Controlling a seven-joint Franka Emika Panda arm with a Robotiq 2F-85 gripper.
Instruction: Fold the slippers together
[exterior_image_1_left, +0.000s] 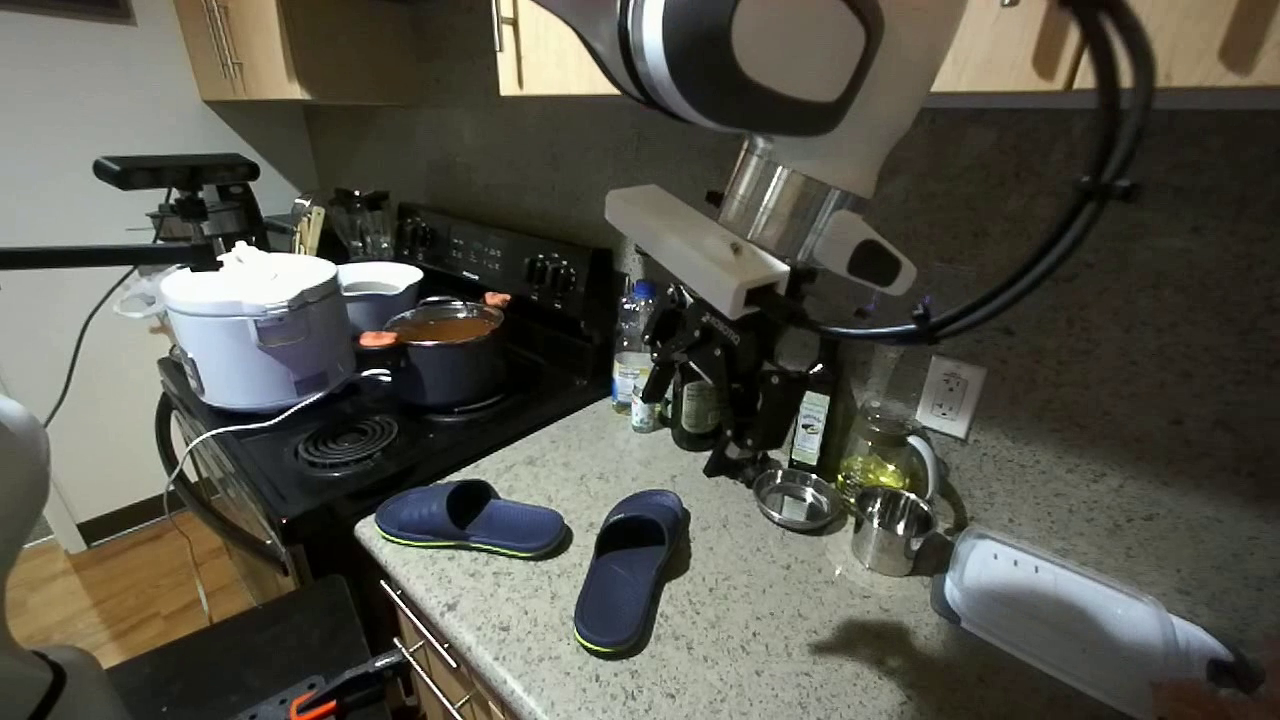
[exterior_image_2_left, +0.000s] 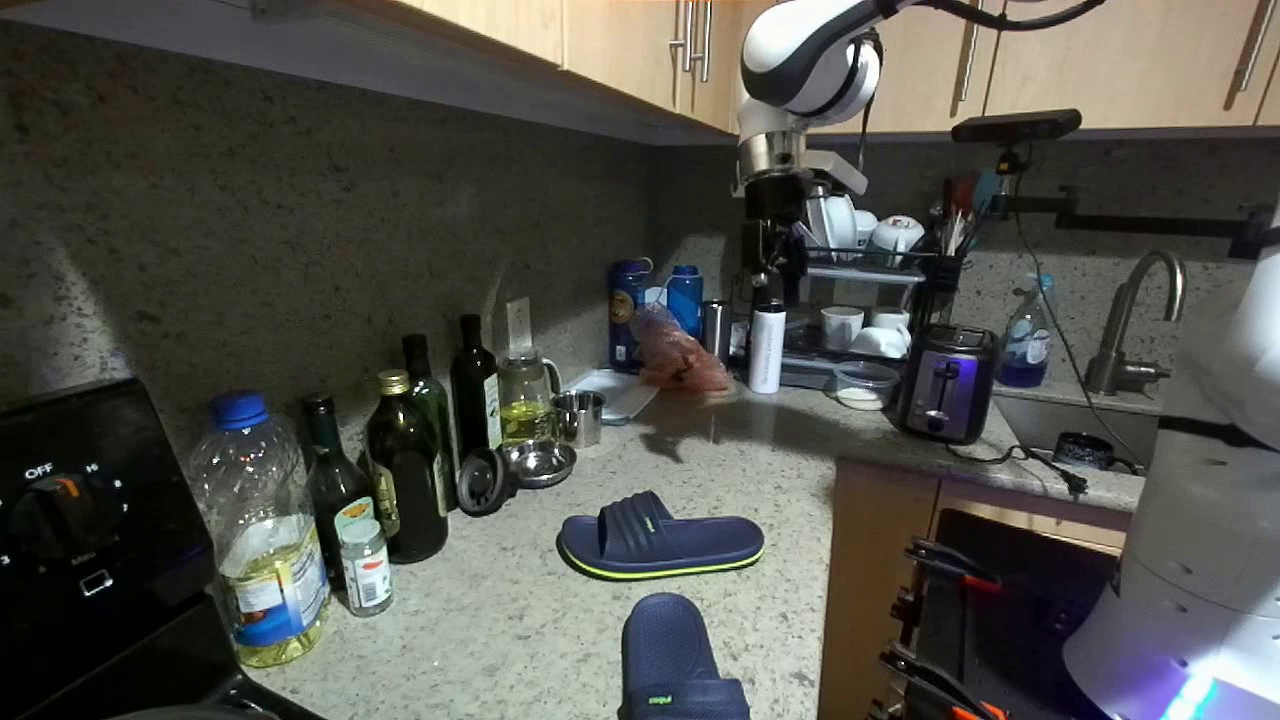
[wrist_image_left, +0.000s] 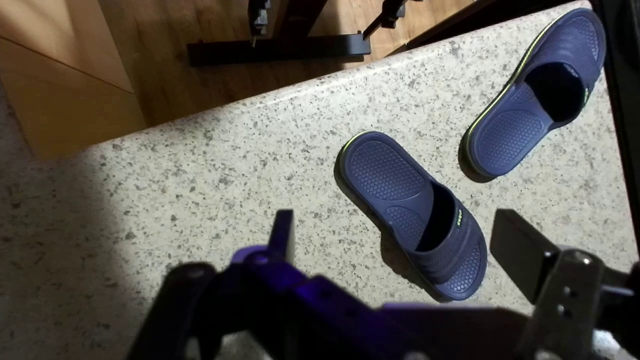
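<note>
Arm (exterior_image_1_left: 800, 50) angled down, gripper (wrist_image_left: 395, 230) above counter (wrist_image_left: 210, 190), fingers (wrist_image_left: 520, 255) spread wide, 2 navy slippers (wrist_image_left: 390, 170) below fingertip level, set apart

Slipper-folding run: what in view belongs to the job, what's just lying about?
Job:
navy-blue slide slipper with lime-edged sole, nearer the black electric stove
matching navy-blue slipper farther from it
black two-finger gripper, open

Just lying about:
shallow round metal dish
shiny cylindrical metal cup
round white lidded cooker
</note>
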